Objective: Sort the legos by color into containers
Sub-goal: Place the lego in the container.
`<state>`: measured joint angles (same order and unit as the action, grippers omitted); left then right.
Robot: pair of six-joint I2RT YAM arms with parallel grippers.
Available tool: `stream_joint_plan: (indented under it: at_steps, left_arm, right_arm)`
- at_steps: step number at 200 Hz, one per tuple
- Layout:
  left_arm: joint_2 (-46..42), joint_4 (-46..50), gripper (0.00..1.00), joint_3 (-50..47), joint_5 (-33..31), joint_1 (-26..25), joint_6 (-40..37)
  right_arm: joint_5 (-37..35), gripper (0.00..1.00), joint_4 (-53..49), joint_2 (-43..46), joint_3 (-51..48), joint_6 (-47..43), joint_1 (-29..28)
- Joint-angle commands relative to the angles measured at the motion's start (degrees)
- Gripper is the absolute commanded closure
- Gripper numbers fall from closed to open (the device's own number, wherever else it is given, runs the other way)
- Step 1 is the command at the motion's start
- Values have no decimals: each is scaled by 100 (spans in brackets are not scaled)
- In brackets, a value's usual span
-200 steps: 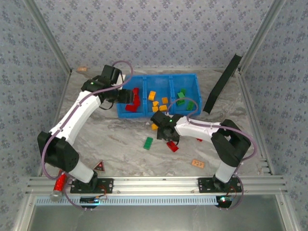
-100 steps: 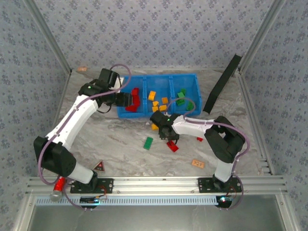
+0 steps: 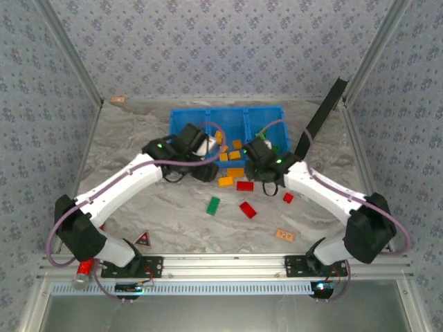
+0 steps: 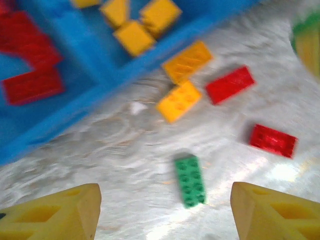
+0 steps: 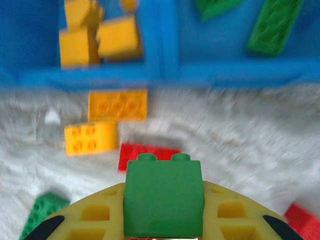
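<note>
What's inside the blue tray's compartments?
Blue tray: red bricks in the left compartment, orange-yellow bricks in the middle, green bricks in the right. From above, the left arm and right arm cover parts of the outer two, so counts unclear.

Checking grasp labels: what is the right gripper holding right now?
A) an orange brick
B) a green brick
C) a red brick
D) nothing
B: in the right wrist view the right gripper is shut on a green brick, studs pointing up.
</note>
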<state>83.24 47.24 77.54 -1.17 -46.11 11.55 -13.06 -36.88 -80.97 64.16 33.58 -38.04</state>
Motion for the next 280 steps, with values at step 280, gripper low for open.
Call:
stream_joint_plan:
  at_steps: [280]
  left_arm:
    - [5720,10,27,5114,-1147,-2647,2343]
  right_arm:
    - [2369,52,1354,-3518,2481,-2503,1852]
